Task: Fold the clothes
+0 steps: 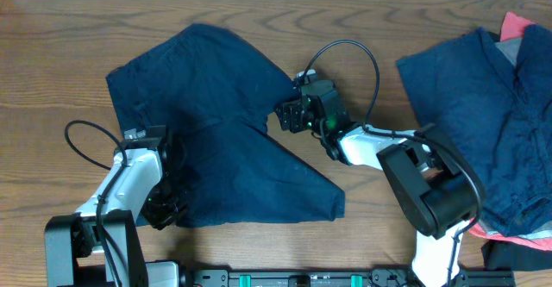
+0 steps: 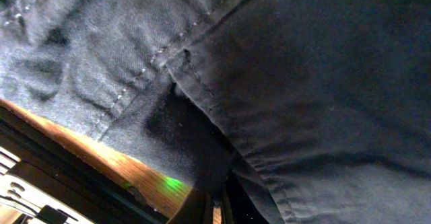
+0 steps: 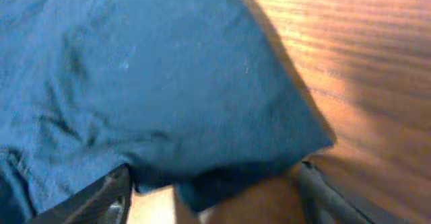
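The navy-blue shorts [image 1: 216,123] lie spread on the wooden table, the two legs splayed toward the back left and front right. My left gripper [image 1: 166,208] is at the shorts' front left edge; in the left wrist view its fingers [image 2: 214,207] are pinched together on a fold of the cloth [image 2: 303,83]. My right gripper [image 1: 285,116] is at the shorts' right edge, near the notch between the legs. In the right wrist view its fingers [image 3: 215,197] are wide apart, with the cloth's edge [image 3: 148,83] lying between them on the table.
A pile of other clothes [image 1: 483,106] lies at the right edge: navy cloth on top, a red-pink piece [image 1: 516,24] and a grey piece [image 1: 509,50] showing at the back. Bare wooden table [image 1: 69,46] surrounds the shorts.
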Controlling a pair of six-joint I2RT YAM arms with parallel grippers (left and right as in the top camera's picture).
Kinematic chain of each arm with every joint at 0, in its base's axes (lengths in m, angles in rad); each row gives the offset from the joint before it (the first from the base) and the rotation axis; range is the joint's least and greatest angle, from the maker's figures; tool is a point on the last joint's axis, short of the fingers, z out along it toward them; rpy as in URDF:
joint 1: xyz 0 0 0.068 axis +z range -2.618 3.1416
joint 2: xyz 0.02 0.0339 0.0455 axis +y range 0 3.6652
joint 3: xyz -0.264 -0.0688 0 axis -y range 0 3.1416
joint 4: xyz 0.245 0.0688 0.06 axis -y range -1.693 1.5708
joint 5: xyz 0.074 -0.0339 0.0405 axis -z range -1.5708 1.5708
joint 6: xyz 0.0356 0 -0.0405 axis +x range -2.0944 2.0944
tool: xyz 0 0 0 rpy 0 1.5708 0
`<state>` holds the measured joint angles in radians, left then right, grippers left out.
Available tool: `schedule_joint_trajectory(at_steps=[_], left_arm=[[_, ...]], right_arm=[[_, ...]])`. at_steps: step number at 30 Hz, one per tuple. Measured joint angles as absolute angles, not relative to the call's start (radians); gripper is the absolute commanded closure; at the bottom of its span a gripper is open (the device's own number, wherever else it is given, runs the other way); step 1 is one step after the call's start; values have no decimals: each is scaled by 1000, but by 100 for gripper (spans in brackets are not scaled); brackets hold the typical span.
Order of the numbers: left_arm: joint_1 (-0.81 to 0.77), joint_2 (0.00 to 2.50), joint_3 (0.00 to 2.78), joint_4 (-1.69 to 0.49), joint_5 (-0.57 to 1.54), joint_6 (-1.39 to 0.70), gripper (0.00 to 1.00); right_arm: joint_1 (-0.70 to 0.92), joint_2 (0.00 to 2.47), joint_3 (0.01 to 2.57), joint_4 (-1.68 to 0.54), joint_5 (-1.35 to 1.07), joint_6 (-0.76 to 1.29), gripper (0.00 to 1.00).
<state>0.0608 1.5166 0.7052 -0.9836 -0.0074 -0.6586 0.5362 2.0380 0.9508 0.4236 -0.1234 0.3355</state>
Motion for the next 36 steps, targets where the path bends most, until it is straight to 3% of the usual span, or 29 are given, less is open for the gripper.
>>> schedule_joint_trajectory(at_steps=[6,9,13,16,17,24,26,27,31,36], left_arm=[[61,1517,705,-984,-7,-659,94],[61,1517,705,-984,-7,-659,94],[61,1517,705,-984,-7,-659,94],[61,1517,705,-984,-7,-659,94],[61,1517,705,-984,-7,-659,93],[61,1517,705,-984,-7,-659,94],[61,1517,705,-984,-7,-659,94],[61,1517,705,-984,-7,-659,94],[61,1517,705,-984,-7,-659,94],[61,1517,705,-984,-7,-659,94]], right_arm=[[537,2065,960,465,-75,339,41],[537,2070,960,471,-53,333,56],[537,2072,960,464,-27,331,67],[537,2072,961,450,-16,324,96],[537,2072,962,443,-10,321,99],[536,2070,962,438,-10,296,99],[536,2065,963,429,-17,287,81],[536,2060,962,422,-23,284,62],[533,2025,960,408,-37,291,53],[467,1963,963,412,-112,397,51]])
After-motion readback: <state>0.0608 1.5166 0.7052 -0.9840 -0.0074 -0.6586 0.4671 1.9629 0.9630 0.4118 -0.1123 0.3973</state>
